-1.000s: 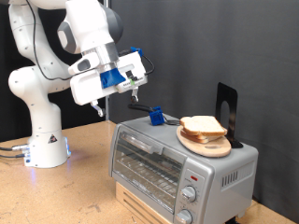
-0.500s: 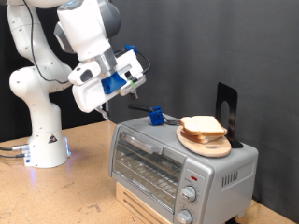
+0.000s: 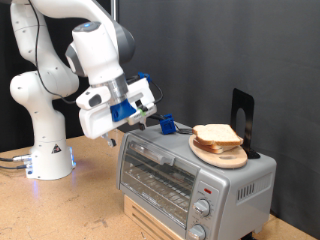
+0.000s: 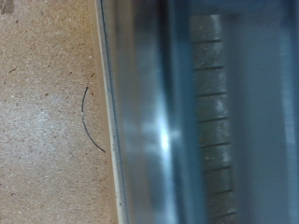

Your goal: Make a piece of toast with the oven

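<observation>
The oven [image 3: 170,172] is a silver toaster oven whose glass door is closed, with two knobs at its lower right. Two slices of bread lie on a round wooden board [image 3: 225,155] on the oven's roof, towards the exterior view's right. My gripper [image 3: 128,130] hangs over the oven's upper left corner, fingers pointing down, open and empty. The wrist view looks straight down on the oven's glass door and wire rack [image 4: 210,121] beside the tabletop; the fingers do not show there.
A small blue object [image 3: 168,125] with a black handle sits on the oven roof behind the gripper. A black upright stand [image 3: 242,115] rises behind the board. The oven rests on a wooden box [image 3: 150,215] on a chipboard table [image 4: 47,121].
The arm has come down and swung toward the oven, bringing the gripper from well above the table to just over the oven's upper left corner. The bread has not moved.
</observation>
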Controlling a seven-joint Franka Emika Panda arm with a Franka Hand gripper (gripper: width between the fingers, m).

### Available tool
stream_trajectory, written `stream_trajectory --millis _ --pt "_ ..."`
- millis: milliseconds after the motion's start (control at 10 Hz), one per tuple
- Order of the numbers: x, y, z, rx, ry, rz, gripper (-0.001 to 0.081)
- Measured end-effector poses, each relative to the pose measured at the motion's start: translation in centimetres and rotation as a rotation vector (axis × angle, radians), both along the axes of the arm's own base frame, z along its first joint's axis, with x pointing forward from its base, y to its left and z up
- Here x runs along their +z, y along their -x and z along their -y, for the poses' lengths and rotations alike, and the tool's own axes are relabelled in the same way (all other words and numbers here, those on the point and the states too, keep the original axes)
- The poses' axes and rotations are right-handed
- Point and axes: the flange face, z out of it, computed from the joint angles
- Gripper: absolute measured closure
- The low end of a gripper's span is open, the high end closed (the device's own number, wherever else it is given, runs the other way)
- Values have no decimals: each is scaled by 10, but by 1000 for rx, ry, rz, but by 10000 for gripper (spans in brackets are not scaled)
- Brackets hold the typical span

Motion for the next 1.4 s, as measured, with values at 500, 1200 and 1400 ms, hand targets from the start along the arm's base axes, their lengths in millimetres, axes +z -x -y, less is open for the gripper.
stream_trajectory --millis 500,1200,1400 --pt "-20 -2 18 -22 36 13 0" --pt "-40 -3 90 -161 162 -41 0" --pt "-51 -6 105 -199 214 -64 0"
